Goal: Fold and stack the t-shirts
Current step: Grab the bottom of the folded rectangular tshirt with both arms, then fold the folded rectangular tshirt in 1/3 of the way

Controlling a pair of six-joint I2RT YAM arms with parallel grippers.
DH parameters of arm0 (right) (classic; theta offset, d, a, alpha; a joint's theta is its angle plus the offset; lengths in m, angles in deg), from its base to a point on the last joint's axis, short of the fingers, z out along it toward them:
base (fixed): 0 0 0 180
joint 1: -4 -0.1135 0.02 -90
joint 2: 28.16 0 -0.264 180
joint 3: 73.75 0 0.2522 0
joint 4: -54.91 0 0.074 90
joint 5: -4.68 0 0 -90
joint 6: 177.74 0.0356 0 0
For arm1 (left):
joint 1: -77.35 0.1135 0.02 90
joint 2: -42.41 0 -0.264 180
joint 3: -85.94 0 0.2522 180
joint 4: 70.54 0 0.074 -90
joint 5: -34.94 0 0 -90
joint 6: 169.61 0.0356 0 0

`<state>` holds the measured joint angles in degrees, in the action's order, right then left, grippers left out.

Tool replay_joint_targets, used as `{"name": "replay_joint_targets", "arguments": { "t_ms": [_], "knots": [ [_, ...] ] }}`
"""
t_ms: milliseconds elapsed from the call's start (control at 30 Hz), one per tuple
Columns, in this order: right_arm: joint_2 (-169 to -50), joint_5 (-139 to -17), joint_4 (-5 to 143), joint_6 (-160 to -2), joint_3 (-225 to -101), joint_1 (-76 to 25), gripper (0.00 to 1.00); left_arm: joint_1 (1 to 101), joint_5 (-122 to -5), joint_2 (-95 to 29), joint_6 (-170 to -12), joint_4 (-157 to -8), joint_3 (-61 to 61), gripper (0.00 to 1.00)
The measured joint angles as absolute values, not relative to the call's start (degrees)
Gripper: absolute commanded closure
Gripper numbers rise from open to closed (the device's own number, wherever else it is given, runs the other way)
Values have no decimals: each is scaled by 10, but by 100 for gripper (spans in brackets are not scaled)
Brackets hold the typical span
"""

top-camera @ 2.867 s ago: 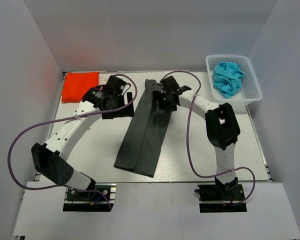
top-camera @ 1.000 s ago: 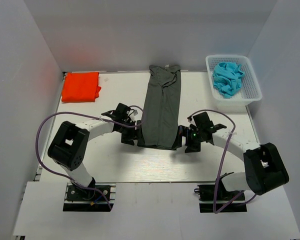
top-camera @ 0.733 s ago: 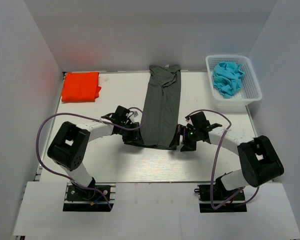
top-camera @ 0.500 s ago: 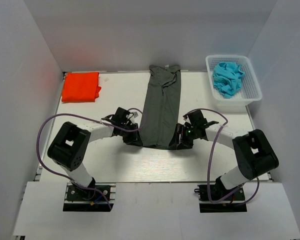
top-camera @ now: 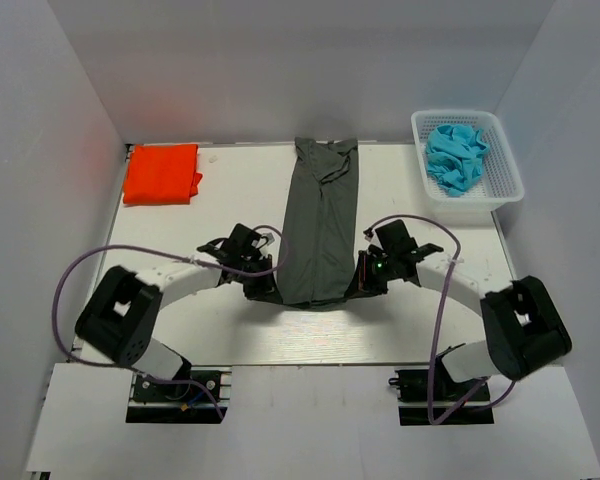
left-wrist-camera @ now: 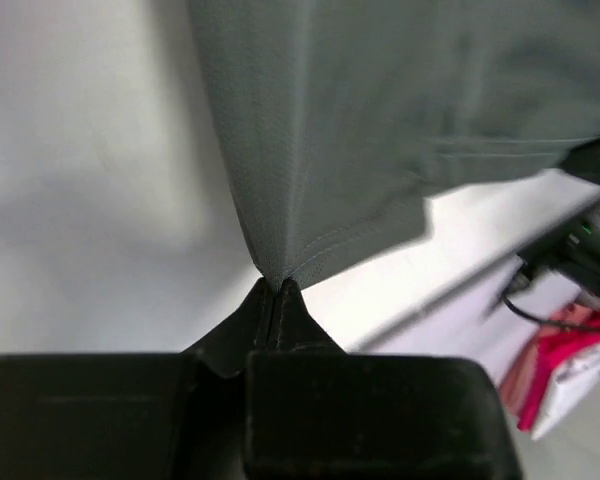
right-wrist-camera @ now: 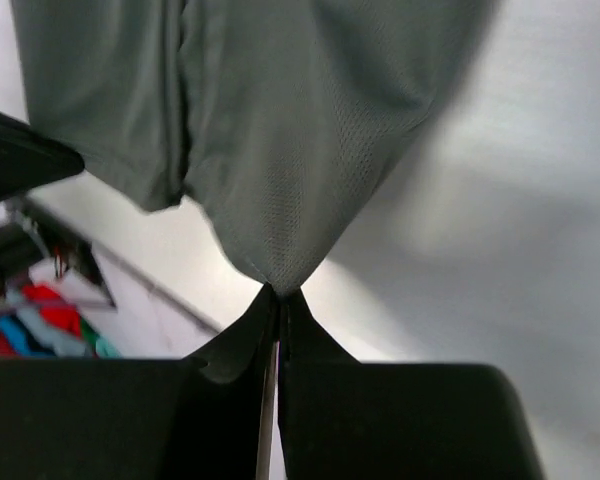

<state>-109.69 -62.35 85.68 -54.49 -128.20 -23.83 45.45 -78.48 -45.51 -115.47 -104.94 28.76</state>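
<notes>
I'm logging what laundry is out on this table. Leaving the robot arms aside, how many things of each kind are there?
t-shirts: 2, the dark grey t-shirt and the folded orange-red t-shirt
crumpled blue cloth: 1
white mesh basket: 1
Total: 4

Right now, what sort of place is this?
Probably a lab robot test bench: white panels wall in the table, the left arm and right arm are bolted at its near edge, and a grey t-shirt and orange t-shirt lie on it.
</notes>
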Motion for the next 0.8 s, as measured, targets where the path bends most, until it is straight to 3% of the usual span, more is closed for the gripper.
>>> {"name": "replay_joint_targets", "arguments": {
  "t_ms": [300, 500, 800],
  "knots": [
    [-994, -586, 980, -531, -1277, -287, 100, 413, -778, -286, -1216, -1206, 268, 100],
    [-1025, -655, 1027, -524, -1396, -283, 100, 420, -753, -381, -1210, -1260, 129, 100],
    [-1168, -742, 1038, -533, -1584, -244, 100, 443, -638, -552, -1192, -1297, -104, 100]
  ]
}}
